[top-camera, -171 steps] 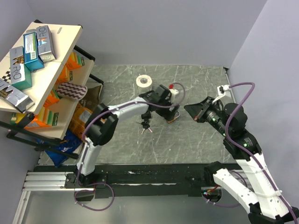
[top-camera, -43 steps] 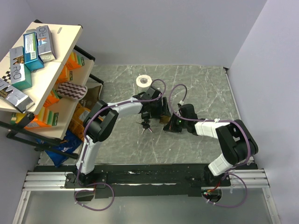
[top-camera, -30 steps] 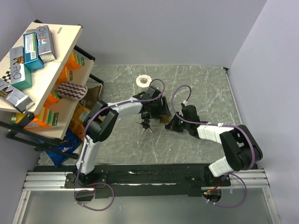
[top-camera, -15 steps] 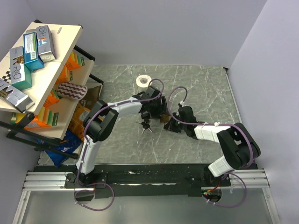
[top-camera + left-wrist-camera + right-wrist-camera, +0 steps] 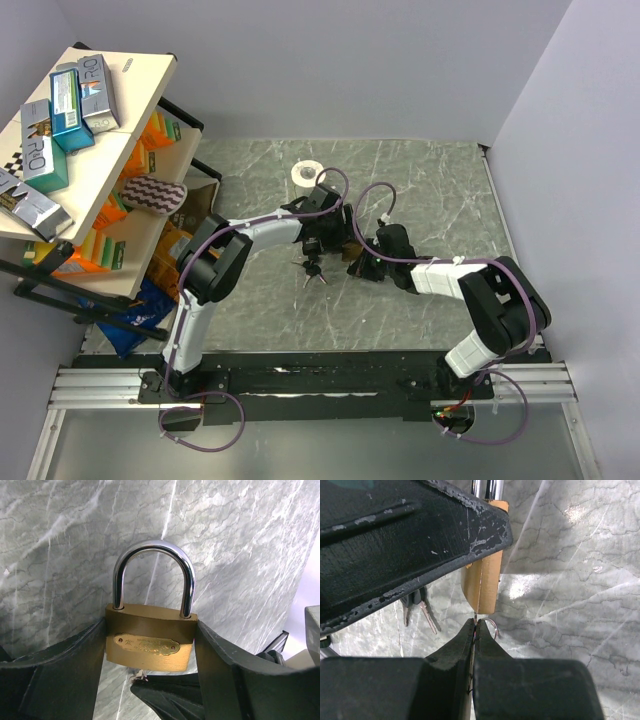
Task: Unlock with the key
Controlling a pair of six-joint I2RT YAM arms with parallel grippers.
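Padlock [image 5: 149, 630] clamped in left gripper [image 5: 150, 656]; right gripper [image 5: 473, 630] pinched together on key [image 5: 490, 625] beneath padlock.

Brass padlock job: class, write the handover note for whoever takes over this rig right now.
Left pincer: shut on the brass padlock with a chrome loop, gripped by its sides.
Right pincer: shut on a thin silver key with a wire ring, tip at the padlock's underside.
The bunch of black-headed keys lies on the grey marble table beside them.
Done: padlock gripped, key brought to its underside.
Left: the shackle is shut, both legs in the body. Probably seat the key and turn it; how deep it sits cannot be told.
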